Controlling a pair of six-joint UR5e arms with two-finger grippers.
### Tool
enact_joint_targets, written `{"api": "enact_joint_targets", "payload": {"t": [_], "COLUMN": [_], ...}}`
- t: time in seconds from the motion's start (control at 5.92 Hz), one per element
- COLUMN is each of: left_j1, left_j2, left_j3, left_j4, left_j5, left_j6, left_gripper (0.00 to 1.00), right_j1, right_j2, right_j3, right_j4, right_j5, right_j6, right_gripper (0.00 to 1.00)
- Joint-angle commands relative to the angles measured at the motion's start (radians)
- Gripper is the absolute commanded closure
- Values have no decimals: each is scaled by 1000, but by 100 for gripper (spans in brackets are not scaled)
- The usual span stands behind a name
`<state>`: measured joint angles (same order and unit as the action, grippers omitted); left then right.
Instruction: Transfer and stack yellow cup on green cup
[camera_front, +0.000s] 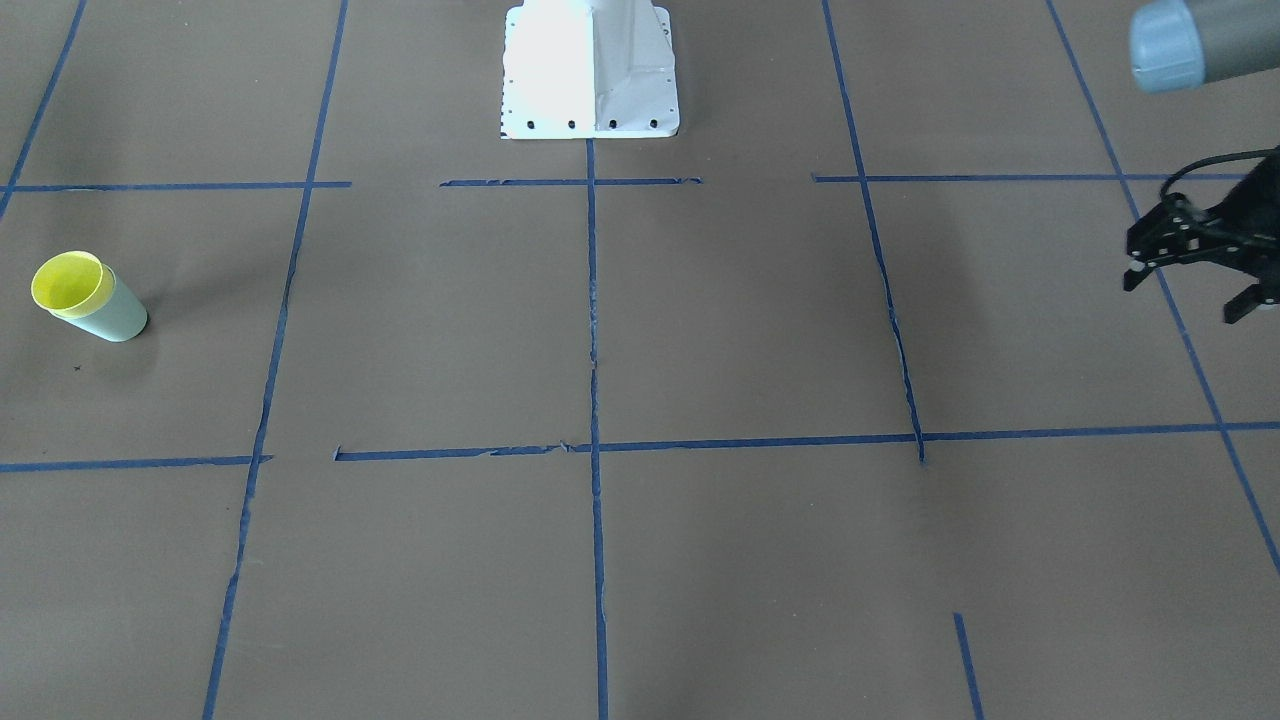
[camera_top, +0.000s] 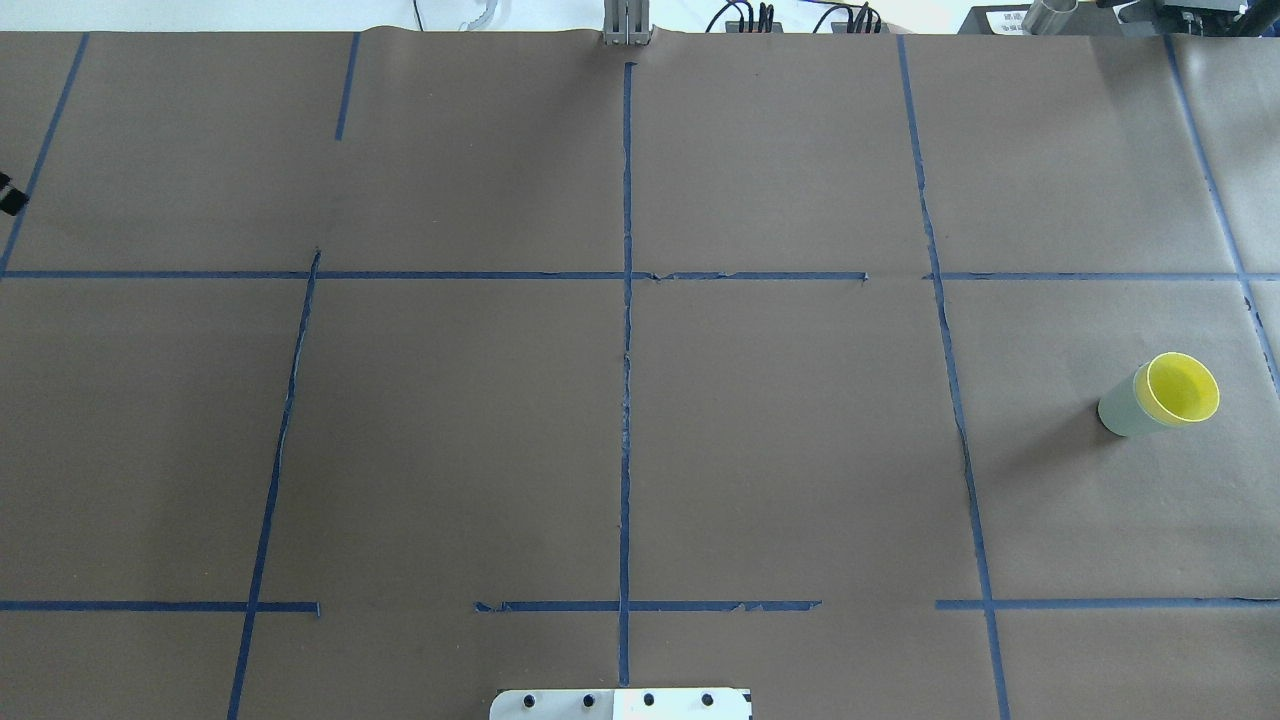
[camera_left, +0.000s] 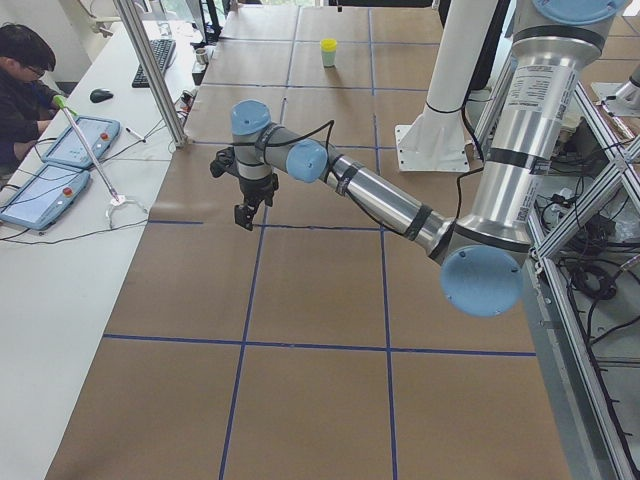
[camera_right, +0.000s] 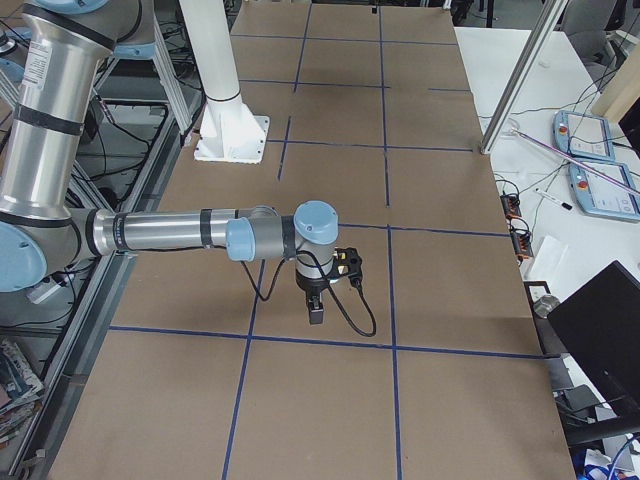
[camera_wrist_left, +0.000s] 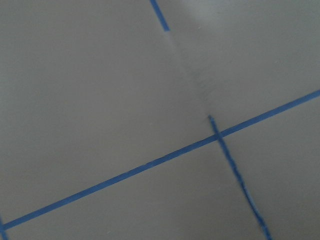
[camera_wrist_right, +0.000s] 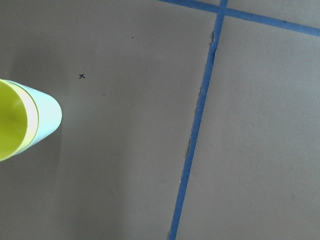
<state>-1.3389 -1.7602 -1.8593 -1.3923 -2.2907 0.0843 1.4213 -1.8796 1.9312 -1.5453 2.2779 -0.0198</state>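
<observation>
While the yellow cup (camera_front: 68, 282) sits nested inside the green cup (camera_front: 115, 315), both arms hang clear of the pair. The stack stands upright on the brown paper-covered table (camera_front: 700, 330), far out on the robot's right side, in a square marked off by blue tape lines (camera_front: 592, 300). Only the yellow rim and a narrow yellow band show above the green rim. In the right wrist view the stack sits at the left edge, with a small black cross mark (camera_wrist_right: 82, 76) on the paper near it.

The left gripper (camera_front: 1190, 292) hovers above the table on the robot's left side, well apart from the cups, pointing down. Its two black fingers are spread with nothing between them. The left wrist view shows only bare paper and crossing tape.

The right gripper (camera_right: 316, 308) hangs above the table, near a tape line, also pointing down. It shows only in the side view, so whether its fingers are apart or together cannot be told.

The robot's white base (camera_front: 590, 70) stands at the table's middle edge. A seated person (camera_left: 25, 80) is at a side desk.
</observation>
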Motion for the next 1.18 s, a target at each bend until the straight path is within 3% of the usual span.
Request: {"api": "enact_joint_targets", "payload": {"t": [0.0, 0.51, 1.01], "left_j1": [-157, -212, -209], "left_j2": [126, 302, 289], "left_j3": [67, 81, 164], "left_j4": [85, -5, -45], "left_j5": [-25, -30, -13], "left_j6": [201, 201, 190], "left_gripper": [0, 0, 0], "right_j1": [22, 56, 56], "right_j2": [8, 11, 5], "right_j3": [5, 98, 91], "right_j4": [-60, -185, -180], "right_j5": [53, 55, 46], "right_j6": [4, 8, 6], "right_gripper": [0, 0, 0]}}
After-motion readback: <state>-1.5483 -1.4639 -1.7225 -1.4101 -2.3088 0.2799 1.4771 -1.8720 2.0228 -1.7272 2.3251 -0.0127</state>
